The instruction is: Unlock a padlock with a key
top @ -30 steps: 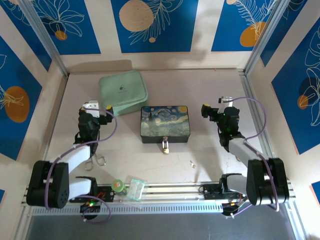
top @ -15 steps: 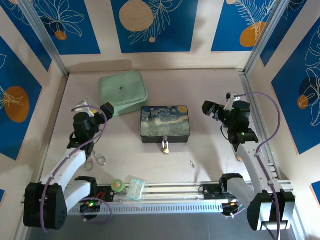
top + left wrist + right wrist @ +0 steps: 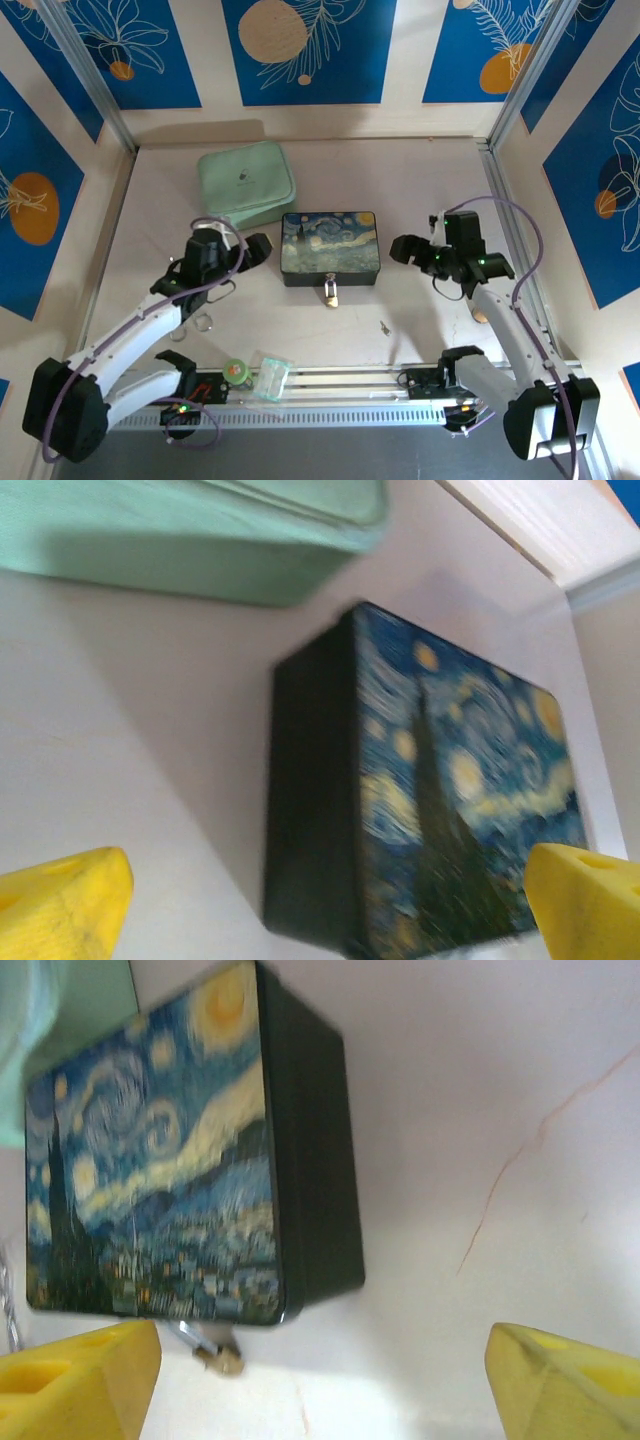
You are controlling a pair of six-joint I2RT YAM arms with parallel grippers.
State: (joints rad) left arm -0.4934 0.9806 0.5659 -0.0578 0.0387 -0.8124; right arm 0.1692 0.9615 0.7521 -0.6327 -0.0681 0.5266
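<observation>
Left pincer (image 3: 257,248) and right pincer (image 3: 403,250) spread wide, nothing gripped, painted box (image 3: 329,245) flanked, padlock (image 3: 330,292) hung at its front

Pale beige matte tabletop (image 3: 420,180) fills centre frame. Blue wall panels with white leaf outlines and orange discs (image 3: 350,70) run across top and both sides. Silvery aluminium posts (image 3: 88,80) sit in upper corners, slotted aluminium rail (image 3: 340,378) along bottom. Lighting soft, even.

Both arms angled inward, left claw (image 3: 258,248) spread wide, right claw (image 3: 404,250) likewise spread
</observation>
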